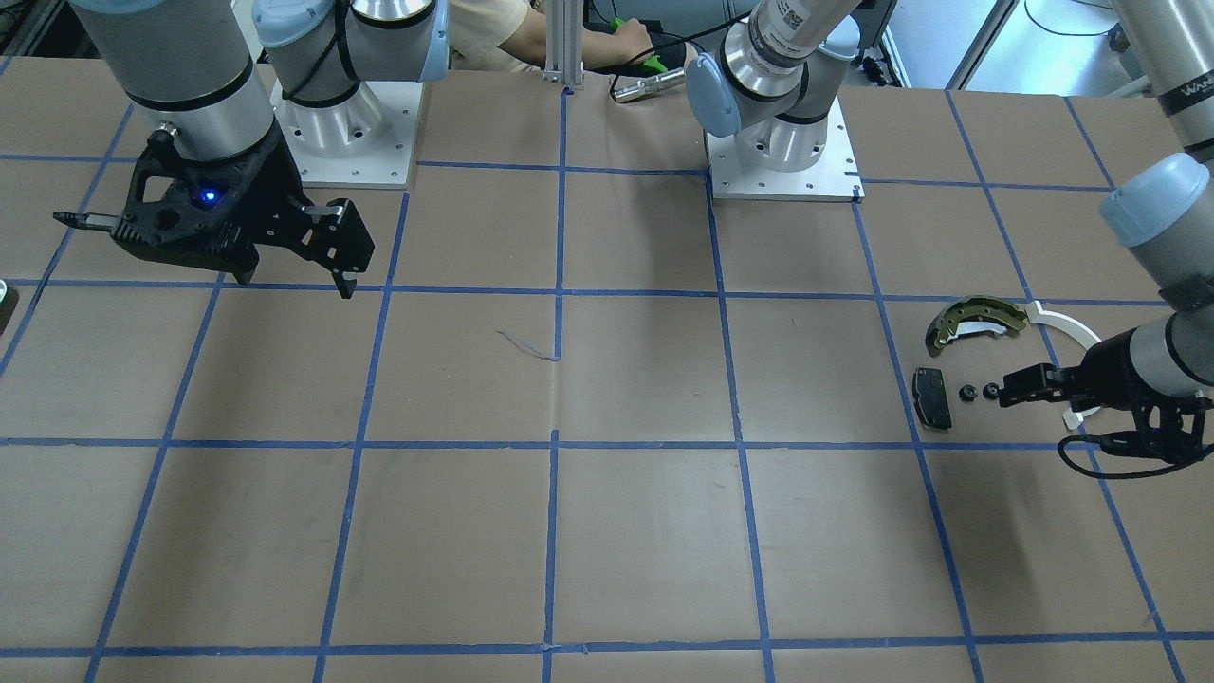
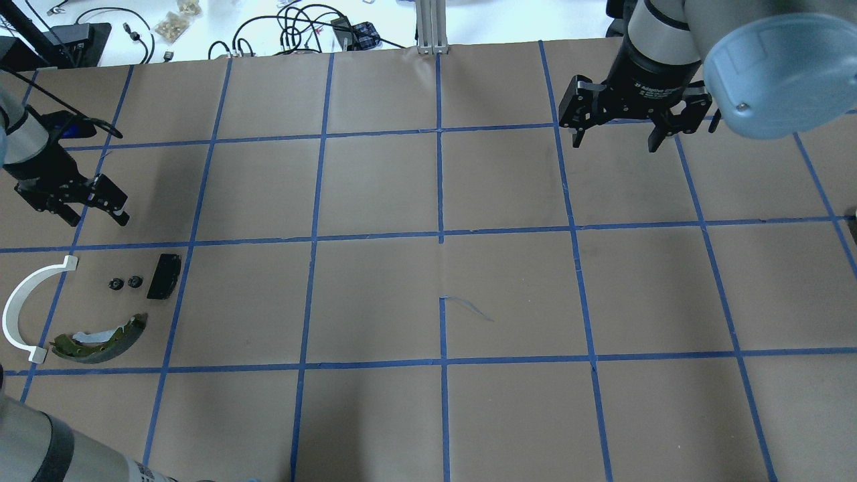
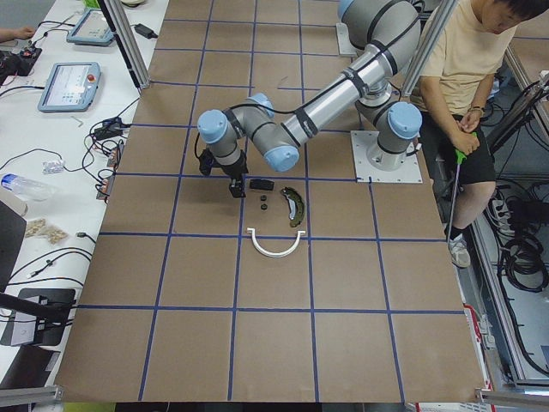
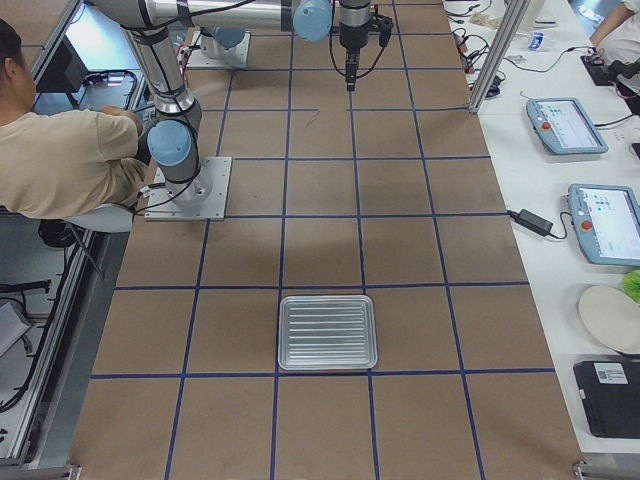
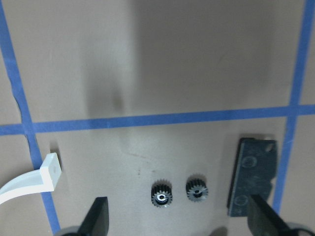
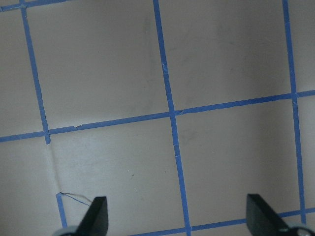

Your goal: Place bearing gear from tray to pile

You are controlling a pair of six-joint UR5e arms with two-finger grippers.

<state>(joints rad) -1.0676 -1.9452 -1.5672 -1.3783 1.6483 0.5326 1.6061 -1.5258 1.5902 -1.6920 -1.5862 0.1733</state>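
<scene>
black left end effector hovers, jaws apart, by two bearing gears.

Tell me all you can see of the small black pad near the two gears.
The black pad is a small, flat, dark rectangle, matte like plastic or rubber, with round marks on its face. It lies flat on the brown paper beside a blue tape line, apart from the nearer gear; nothing else touches it.

Two small black gears lie on the bench. Near them there is one olive-gold brake shoe, one white plastic arc and one black rectangular pad. One ribbed metal tray sits well apart from them.
</scene>
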